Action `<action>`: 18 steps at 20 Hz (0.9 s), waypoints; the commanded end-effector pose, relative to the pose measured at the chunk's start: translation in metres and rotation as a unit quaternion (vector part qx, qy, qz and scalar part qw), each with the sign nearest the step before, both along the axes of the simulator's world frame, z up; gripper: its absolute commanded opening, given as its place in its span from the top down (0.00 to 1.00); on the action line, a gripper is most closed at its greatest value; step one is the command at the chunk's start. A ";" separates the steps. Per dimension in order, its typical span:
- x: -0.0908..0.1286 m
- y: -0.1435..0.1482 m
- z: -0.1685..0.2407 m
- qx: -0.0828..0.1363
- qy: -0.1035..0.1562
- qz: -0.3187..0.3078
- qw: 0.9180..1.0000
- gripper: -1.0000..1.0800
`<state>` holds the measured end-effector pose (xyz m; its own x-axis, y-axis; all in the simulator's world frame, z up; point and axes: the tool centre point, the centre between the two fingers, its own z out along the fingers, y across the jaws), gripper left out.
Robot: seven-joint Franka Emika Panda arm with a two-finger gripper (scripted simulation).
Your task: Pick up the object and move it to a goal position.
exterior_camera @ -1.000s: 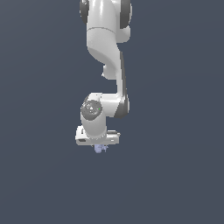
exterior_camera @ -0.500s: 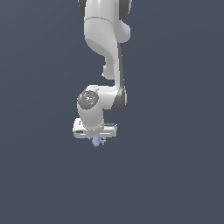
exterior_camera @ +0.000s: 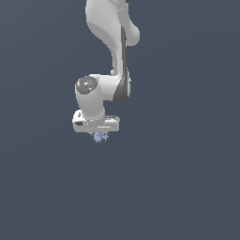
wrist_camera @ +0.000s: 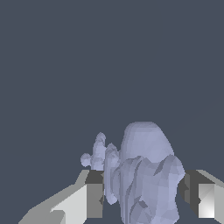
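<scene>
the object (wrist_camera: pixel 146 175) sat between the jaws of the gripper (exterior_camera: pixel 99 136), which held it from both sides; in the exterior view it hung just under the white hand. its long axis ran along the fingers (wrist_camera: pixel 89 199). no tabletop edge or goal marker showed, and the contact faces were hidden.

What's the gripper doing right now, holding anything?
Gripper: shut on the lavender-blue object, which sits between the two fingers; in the exterior view it hangs just under the hand.
</scene>
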<state>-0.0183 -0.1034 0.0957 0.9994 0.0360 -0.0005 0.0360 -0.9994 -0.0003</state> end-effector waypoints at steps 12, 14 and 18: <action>-0.092 -0.041 0.059 0.000 0.000 0.000 1.000 1.00; -0.102 -0.046 0.066 0.001 0.000 0.000 1.000 1.00; -0.117 -0.053 0.076 0.001 0.000 0.000 1.000 1.00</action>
<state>-0.1291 -0.1543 0.1684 0.9994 0.0350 0.0007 0.0350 -0.9994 -0.0012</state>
